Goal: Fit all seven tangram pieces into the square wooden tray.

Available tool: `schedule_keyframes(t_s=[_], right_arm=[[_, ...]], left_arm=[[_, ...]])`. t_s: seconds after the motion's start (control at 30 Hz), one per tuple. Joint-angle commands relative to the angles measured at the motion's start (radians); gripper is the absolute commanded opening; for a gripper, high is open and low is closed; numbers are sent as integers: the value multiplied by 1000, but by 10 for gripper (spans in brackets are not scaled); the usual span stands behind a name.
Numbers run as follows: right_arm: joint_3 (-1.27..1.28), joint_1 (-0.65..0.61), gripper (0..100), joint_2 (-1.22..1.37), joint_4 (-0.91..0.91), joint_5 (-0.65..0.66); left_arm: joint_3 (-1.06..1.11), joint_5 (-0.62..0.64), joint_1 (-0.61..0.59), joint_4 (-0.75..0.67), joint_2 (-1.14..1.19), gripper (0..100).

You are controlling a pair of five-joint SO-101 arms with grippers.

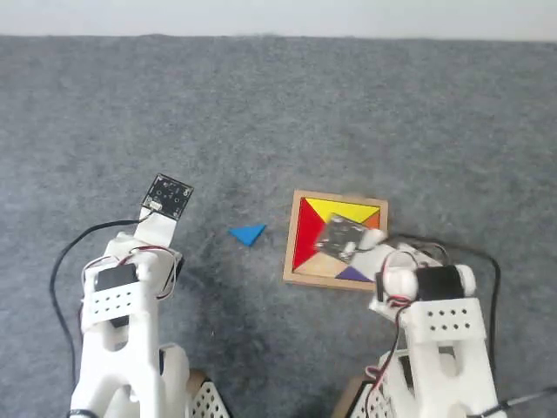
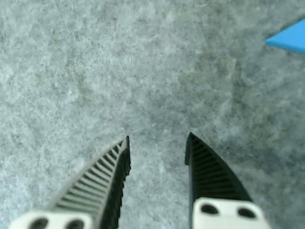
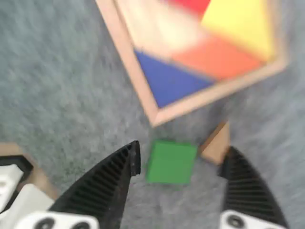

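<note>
The square wooden tray (image 1: 291,252) lies right of centre and holds a red (image 1: 309,233), a yellow (image 1: 344,209) and a purple-blue piece (image 1: 352,273). A blue triangle (image 1: 248,234) lies on the carpet to its left. My right gripper (image 3: 183,152) is open just outside a tray corner (image 3: 153,116), its fingers straddling a green square (image 3: 171,162) on the carpet. A tan wooden piece (image 3: 217,143) lies beside the square. My left gripper (image 2: 157,143) is open over bare carpet, with the blue triangle (image 2: 290,38) off to one side.
Grey carpet covers the whole table. The right arm's wrist (image 1: 346,237) hangs over the near right part of the tray. The left arm's wrist (image 1: 120,242) is left of the blue triangle. A pale wall edge runs along the far side.
</note>
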Motion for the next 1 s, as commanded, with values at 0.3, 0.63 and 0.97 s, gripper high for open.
schedule_keyframes(t_s=[0.3, 0.63, 0.97], right_arm=[[167, 185, 336, -25, -252, 25], [-23, 232, 333, -22, -219, -218], [-249, 255, 333, 441, -278, 11]], left_arm=[[-5, -9, -6, -12, -6, 178], [-5, -9, -5, -12, -6, 178], [-5, -9, -3, -12, -6, 178]])
